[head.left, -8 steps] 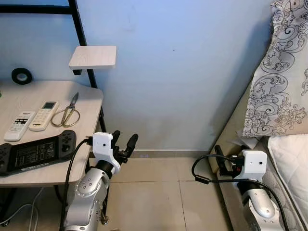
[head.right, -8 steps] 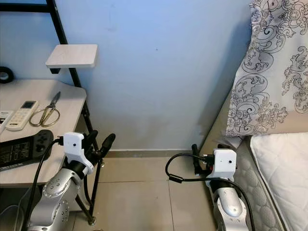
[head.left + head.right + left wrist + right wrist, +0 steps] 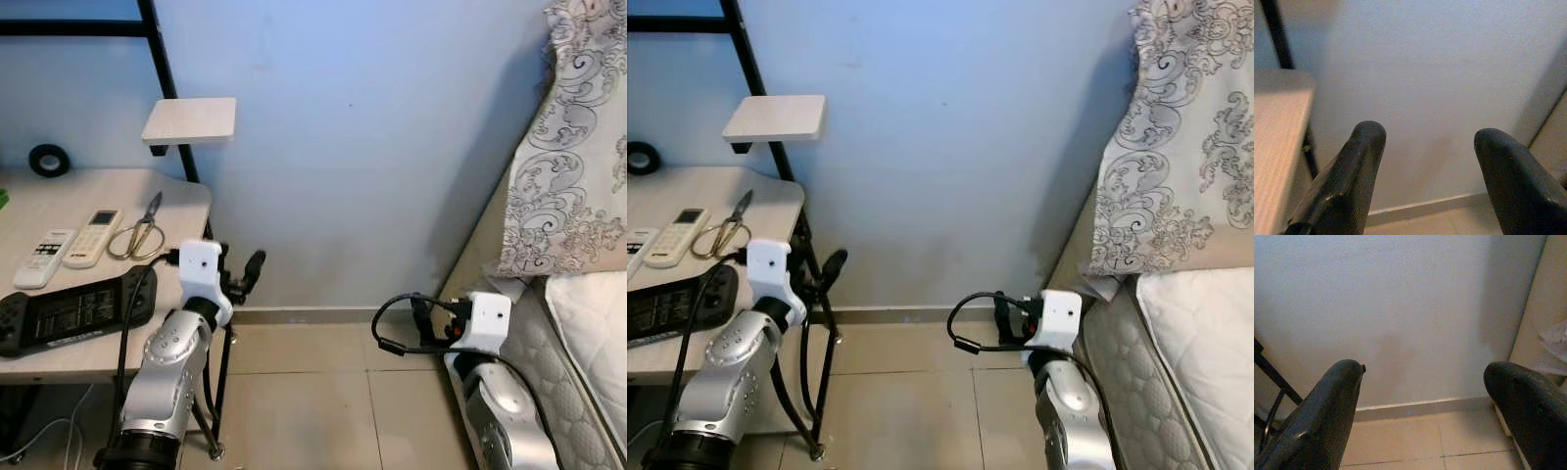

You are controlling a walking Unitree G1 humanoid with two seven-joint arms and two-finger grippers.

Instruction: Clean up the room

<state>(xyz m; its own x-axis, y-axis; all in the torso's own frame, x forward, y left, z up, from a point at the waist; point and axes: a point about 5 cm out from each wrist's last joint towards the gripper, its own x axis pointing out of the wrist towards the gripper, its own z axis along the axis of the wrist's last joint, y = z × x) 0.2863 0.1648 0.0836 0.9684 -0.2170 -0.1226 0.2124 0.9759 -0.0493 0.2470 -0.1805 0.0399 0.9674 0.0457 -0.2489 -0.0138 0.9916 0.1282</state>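
On the wooden desk (image 3: 98,191) at the left lie two white remotes (image 3: 44,258) (image 3: 93,237), brass-handled scissors (image 3: 142,230), a black handheld game console (image 3: 73,308) and a black tape roll (image 3: 47,160). My left gripper (image 3: 240,274) hovers just off the desk's right edge, beside the console; it is open and holds nothing. The left wrist view shows its fingertips (image 3: 1369,137) pointing at the pale blue wall. My right gripper (image 3: 431,315) hangs low by the bed's corner, open and holding nothing, aimed at the wall and skirting (image 3: 1420,407).
A small wooden shelf (image 3: 191,119) juts from the black frame above the desk. A bed with a patterned pillow (image 3: 578,157) and a quilted mattress (image 3: 593,333) runs along the right. Beige floor tiles (image 3: 323,392) lie between desk and bed.
Both arms have shifted left, the left one slightly up and the right one slightly down. The left gripper now sits closer to the desk edge; the right gripper has moved away from the bed side. Both are still open.
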